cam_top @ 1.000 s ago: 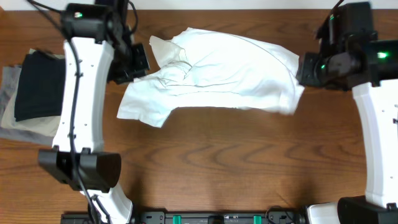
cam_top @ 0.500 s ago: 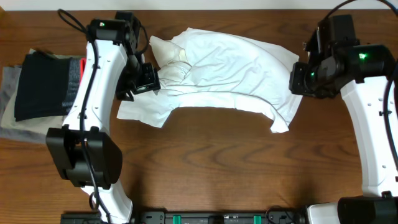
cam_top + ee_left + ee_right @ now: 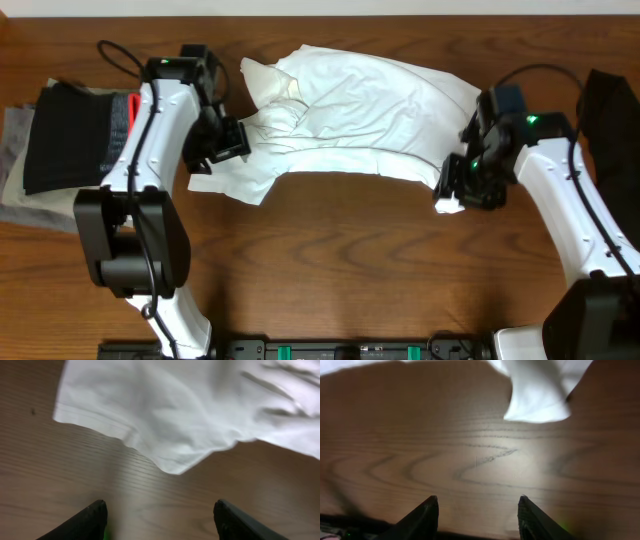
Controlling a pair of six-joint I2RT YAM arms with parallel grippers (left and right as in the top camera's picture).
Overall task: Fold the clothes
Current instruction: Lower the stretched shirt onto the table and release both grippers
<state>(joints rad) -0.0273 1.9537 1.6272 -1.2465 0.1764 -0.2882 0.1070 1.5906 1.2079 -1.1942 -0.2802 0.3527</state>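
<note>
My left end effector (image 3: 160,510) has let go. Its fingers are spread with nothing between them, low over the table (image 3: 330,260) just short of the sleeve (image 3: 150,425). My right end effector (image 3: 477,505), also open and empty, has swung down to the lower right corner of the white T-shirt (image 3: 360,110), which lies crumpled across the far middle. No fold is made yet, so I judge both need fresh grips.
</note>
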